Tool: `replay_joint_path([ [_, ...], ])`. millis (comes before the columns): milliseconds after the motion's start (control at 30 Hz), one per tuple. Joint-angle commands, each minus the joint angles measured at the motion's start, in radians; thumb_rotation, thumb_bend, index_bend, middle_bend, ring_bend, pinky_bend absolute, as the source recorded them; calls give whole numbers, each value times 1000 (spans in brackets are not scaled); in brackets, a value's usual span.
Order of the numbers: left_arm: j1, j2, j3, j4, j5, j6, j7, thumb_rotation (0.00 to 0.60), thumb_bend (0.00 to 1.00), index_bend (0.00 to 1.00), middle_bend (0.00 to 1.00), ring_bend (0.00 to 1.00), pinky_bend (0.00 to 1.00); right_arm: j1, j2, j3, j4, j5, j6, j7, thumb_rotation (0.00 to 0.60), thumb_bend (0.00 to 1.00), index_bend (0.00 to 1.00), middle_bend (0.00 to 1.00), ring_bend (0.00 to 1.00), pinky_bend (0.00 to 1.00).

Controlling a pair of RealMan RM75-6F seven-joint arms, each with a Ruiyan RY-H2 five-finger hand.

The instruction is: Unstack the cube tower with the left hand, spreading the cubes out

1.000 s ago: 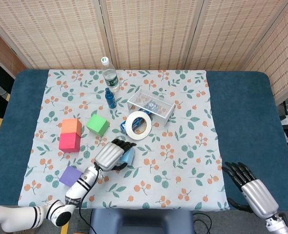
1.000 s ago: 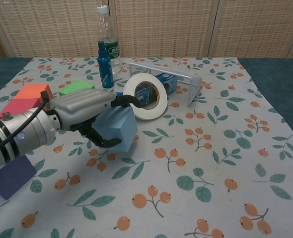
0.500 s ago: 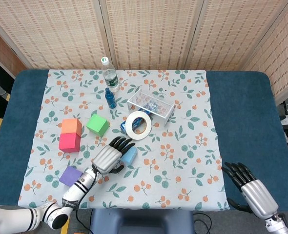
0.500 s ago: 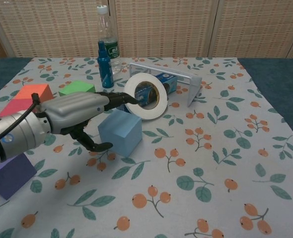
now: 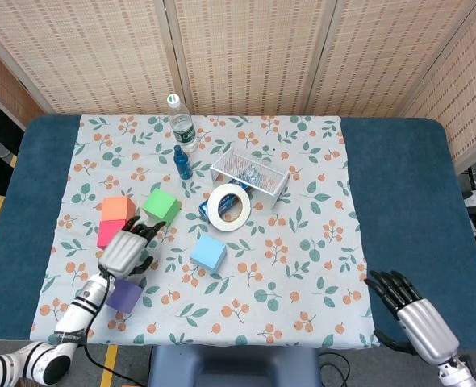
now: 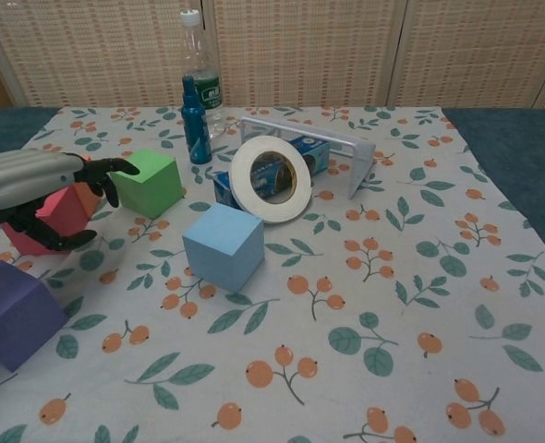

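The light blue cube [image 5: 209,252] [image 6: 223,245] stands alone on the floral cloth, in front of the tape roll. My left hand [image 5: 123,251] [image 6: 32,180] is well left of it, fingers spread and holding nothing. It partly covers the red cube [image 5: 105,234] [image 6: 58,212]. The orange cube [image 5: 119,208] sits just behind the red one. The green cube [image 5: 161,206] [image 6: 150,182] is to the hand's right, and the purple cube [image 5: 126,296] [image 6: 12,309] lies nearest the front edge. My right hand [image 5: 415,313] hangs open off the table's front right.
A white tape roll [image 6: 271,178] leans upright by a wire basket [image 6: 333,148]. A small blue bottle [image 6: 195,122] and a clear water bottle [image 6: 199,69] stand at the back. Bare cloth [image 6: 393,305] spreads right of the blue cube.
My left hand let go of the blue cube, which now rests on the cloth. The hand has drawn back left to the red cube.
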Motion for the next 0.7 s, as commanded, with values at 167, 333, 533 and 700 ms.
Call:
replay_joint_path([
  [167, 27, -25, 24, 99, -16, -34, -44, 600, 434, 90, 274, 245, 99, 1, -1, 2, -1, 7, -5, -3, 600, 166, 0, 0, 0, 0],
  [333, 51, -35, 28, 135, 8, 24, -5, 600, 431, 95, 276, 246, 91, 3, 0, 2, -1, 10, -11, -2, 600, 166, 0, 0, 0, 0],
  [533, 90, -9, 35, 120, 22, 83, 27, 600, 429, 101, 292, 290, 97, 6, 1, -1, -3, 9, -16, 4, 600, 166, 0, 0, 0, 0],
  [700, 131, 28, 38, 103, 11, 117, 20, 600, 431, 102, 305, 310, 106, 5, 2, -1, -4, 9, -13, 4, 600, 166, 0, 0, 0, 0],
])
